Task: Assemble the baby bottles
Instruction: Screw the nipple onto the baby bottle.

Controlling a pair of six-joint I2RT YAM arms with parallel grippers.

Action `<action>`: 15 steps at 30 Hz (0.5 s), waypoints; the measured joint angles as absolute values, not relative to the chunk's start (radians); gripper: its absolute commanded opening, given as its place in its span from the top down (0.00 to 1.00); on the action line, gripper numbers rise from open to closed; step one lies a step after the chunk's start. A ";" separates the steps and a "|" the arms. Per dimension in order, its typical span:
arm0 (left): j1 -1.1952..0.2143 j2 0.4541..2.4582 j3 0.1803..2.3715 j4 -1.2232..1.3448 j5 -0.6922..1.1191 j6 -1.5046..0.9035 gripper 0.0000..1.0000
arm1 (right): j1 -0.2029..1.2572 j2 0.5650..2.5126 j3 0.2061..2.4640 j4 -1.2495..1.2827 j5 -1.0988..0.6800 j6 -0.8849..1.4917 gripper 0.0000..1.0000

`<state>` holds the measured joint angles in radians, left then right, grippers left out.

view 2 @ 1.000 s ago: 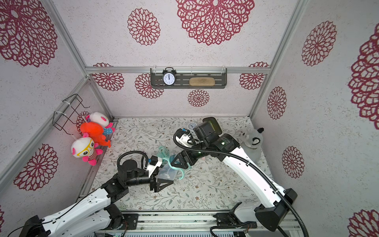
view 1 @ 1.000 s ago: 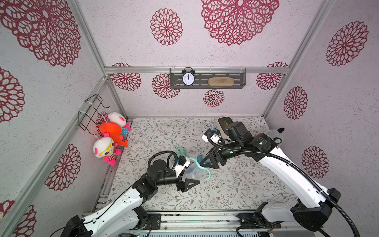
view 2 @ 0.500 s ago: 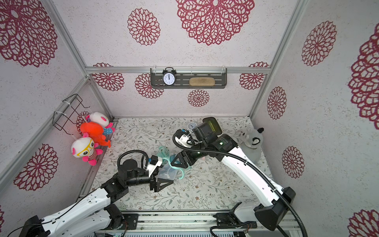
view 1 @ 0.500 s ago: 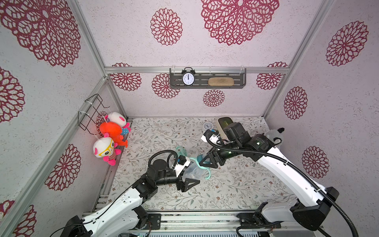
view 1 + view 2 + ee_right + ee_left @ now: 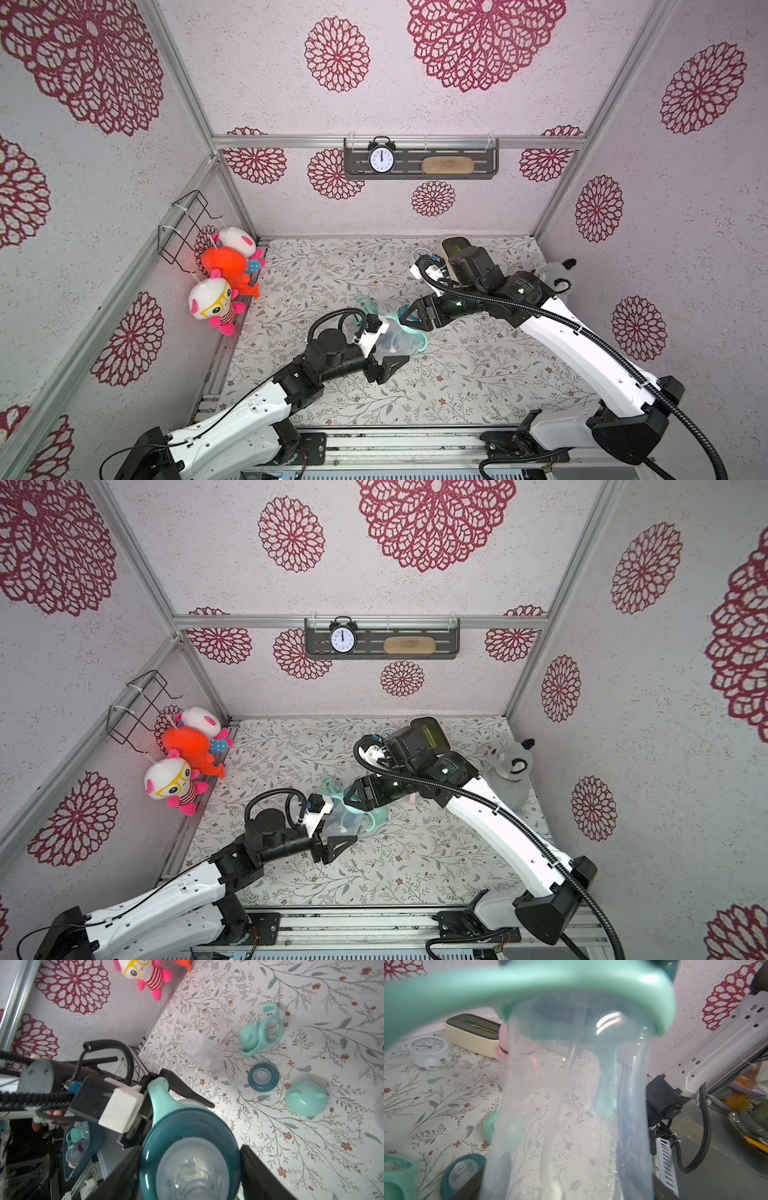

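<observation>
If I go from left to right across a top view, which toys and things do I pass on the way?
Orange plush toy → baby bottle, held up in the middle → grey plush toy.

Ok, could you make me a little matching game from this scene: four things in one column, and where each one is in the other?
Things: 1 black clock; 2 loose mint dome cap; 3 mint-handled bottle; 4 its teal collar.
Places: A between the fingers of the right gripper; B on the wall shelf; C on the mat; D held by the left gripper.
Pairs: 1-B; 2-C; 3-D; 4-A.
</observation>
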<state>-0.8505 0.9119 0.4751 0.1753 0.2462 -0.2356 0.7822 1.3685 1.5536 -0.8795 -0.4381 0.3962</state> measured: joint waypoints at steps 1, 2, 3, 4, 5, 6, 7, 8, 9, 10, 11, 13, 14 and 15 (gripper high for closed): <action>-0.862 0.918 0.475 0.175 0.215 -0.234 1.00 | 0.787 1.372 1.554 -0.882 -0.417 0.427 1.00; -0.871 0.925 0.475 0.174 0.186 -0.232 1.00 | 0.792 1.376 1.554 -0.885 -0.396 0.459 1.00; -0.878 0.931 0.475 0.174 0.163 -0.230 1.00 | 0.796 1.380 1.554 -0.889 -0.378 0.489 1.00; -0.884 0.938 0.475 0.173 0.138 -0.228 1.00 | 0.799 1.383 1.554 -0.892 -0.360 0.519 1.00; -0.889 0.944 0.475 0.173 0.112 -0.224 1.00 | 0.801 1.386 1.554 -0.896 -0.342 0.553 1.00; -0.892 0.950 0.475 0.173 0.086 -0.218 1.00 | 0.803 1.389 1.554 -0.897 -0.328 0.583 1.00; -0.894 0.954 0.475 0.173 0.061 -0.212 1.00 | 0.805 1.391 1.554 -0.899 -0.313 0.619 1.00; -0.897 0.959 0.476 0.172 0.034 -0.207 1.00 | 0.807 1.393 1.554 -0.899 -0.299 0.653 1.00; -0.899 0.964 0.478 0.170 0.014 -0.202 1.00 | 0.809 1.394 1.554 -0.899 -0.288 0.675 1.00; -0.904 0.970 0.484 0.165 -0.005 -0.198 1.00 | 0.811 1.394 1.554 -0.898 -0.275 0.700 0.91; -0.908 0.976 0.492 0.158 -0.022 -0.195 1.00 | 0.812 1.392 1.551 -0.893 -0.264 0.721 0.82; -0.910 0.984 0.499 0.154 -0.045 -0.187 1.00 | 0.813 1.380 1.535 -0.875 -0.260 0.755 0.67; -0.910 0.985 0.499 0.154 -0.054 -0.184 1.00 | 0.813 1.373 1.524 -0.859 -0.260 0.762 0.58; -0.910 0.984 0.498 0.152 -0.068 -0.186 1.00 | 0.813 1.366 1.516 -0.855 -0.261 0.764 0.50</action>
<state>-0.9096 0.9844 0.4976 0.1520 -0.0681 -0.1860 0.8127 1.3663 1.5162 -0.8551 -0.2611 0.7643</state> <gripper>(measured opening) 0.809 0.522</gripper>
